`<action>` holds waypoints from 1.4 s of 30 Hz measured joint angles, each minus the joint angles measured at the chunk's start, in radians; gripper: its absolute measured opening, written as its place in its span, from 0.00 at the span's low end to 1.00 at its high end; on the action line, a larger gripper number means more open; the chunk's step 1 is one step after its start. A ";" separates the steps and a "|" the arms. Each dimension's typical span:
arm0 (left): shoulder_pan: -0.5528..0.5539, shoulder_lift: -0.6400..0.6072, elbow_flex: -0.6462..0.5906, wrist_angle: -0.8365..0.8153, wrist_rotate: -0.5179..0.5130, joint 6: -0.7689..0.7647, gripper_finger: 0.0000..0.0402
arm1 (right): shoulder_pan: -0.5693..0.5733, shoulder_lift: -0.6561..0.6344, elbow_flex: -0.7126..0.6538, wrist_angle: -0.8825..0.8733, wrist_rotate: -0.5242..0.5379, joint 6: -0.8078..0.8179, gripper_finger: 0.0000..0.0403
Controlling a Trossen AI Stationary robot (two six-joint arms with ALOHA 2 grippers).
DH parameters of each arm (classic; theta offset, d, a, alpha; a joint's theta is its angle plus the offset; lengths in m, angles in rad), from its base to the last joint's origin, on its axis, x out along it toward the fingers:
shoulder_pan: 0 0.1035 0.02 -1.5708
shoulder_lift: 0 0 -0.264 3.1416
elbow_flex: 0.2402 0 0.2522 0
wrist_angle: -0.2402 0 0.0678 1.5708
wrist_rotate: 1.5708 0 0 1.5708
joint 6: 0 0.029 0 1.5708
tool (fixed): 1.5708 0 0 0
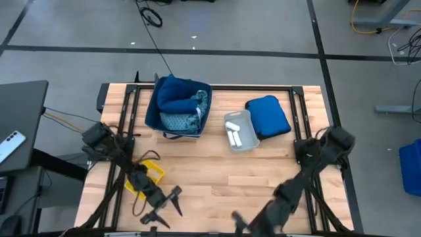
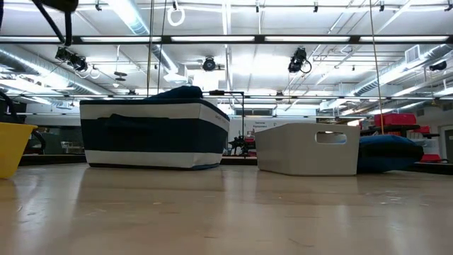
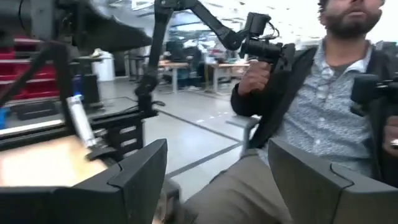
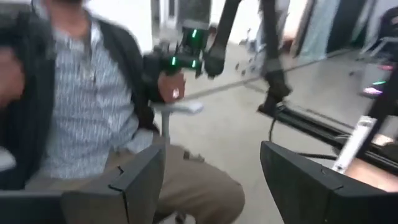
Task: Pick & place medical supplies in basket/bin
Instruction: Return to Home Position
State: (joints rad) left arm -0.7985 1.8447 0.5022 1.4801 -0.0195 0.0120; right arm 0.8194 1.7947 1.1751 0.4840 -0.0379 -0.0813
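Note:
The navy soft-walled bin [image 1: 177,105] [image 2: 154,134] stands at the far middle of the table and holds a dark navy cloth [image 1: 176,91] and a light blue patterned cloth [image 1: 187,117]. To its right the grey tray [image 1: 250,127] [image 2: 308,147] holds white packets [image 1: 235,135]. The yellow tray [image 1: 148,176] [image 2: 13,147] lies near the left, partly under my left arm. My left gripper [image 1: 168,207] [image 3: 216,149] is open at the near edge and holds nothing. My right gripper [image 1: 240,220] [image 4: 212,149] is open there too, also without a thing. Both point out past the near edge.
A royal-blue puffy bundle [image 1: 268,117] [image 2: 393,152] lies right of the grey tray. A seated person [image 3: 323,106] [image 4: 81,106] holding control handles is just beyond the near edge. Bare wood spans the table's middle [image 1: 230,168].

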 joint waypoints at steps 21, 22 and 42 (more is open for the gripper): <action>0.167 -0.584 -0.494 -0.048 -0.109 -0.027 0.70 | 0.018 -0.876 -1.128 0.641 0.098 0.040 0.67; 0.185 -0.607 -0.494 -0.096 -0.102 -0.035 0.70 | 0.017 -0.906 -1.155 0.643 0.103 0.041 0.67; 0.567 -1.048 -0.495 -0.688 0.094 -0.055 0.70 | -0.034 -1.308 -1.167 0.169 0.203 0.058 0.67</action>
State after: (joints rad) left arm -0.2319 0.7971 0.0074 0.7923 0.0743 -0.0432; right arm 0.7856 0.4868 0.0086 0.6534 0.1648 -0.0231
